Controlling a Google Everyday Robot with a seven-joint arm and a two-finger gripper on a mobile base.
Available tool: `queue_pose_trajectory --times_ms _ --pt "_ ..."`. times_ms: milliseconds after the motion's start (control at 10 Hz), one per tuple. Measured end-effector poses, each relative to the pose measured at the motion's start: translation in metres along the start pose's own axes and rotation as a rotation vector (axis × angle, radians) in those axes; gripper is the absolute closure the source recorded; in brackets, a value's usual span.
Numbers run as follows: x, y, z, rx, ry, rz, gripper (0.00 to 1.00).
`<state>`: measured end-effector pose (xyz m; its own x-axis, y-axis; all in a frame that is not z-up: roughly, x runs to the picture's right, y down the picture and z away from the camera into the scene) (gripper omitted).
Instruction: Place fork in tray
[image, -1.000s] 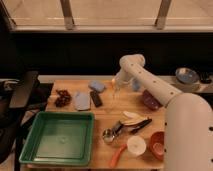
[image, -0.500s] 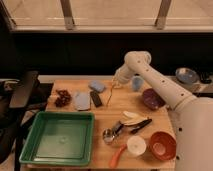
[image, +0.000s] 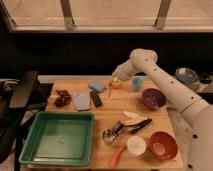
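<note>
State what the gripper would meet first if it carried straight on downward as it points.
Likely the fork just below the gripper, then the table; depth is unclear.

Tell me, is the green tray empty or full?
Empty: the tray shows only bare green floor. The gripper holds the fork above the table, beyond it.

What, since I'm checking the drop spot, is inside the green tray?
The green tray shows only its bare floor; its near wall may cover a thin strip. The fork is at the far side of the table, just below the gripper.
</note>
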<state>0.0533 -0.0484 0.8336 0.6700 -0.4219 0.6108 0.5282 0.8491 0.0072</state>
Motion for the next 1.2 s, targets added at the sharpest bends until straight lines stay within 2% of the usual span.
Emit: queue_pose_trajectory --times_ms 200,400,500,800,1100,1200 --pt "-0.024 -0.014 -0.004 0.055 -0.04 -0.046 1.0" --pt "-0.046 -0.02 -0.001 0.081 -0.081 -0.085 1.0" --pt "-0.085 -0.019 0.002 0.106 -0.136 -0.152 1.0" --pt "-0.139 -0.012 -0.006 0.139 -0.156 -0.222 1.0" --pt "-0.19 -0.016 -0.021 0.177 -0.136 -0.294 1.0" --pt "-0.207 -0.019 -0.023 0.194 -0.141 -0.318 1.0"
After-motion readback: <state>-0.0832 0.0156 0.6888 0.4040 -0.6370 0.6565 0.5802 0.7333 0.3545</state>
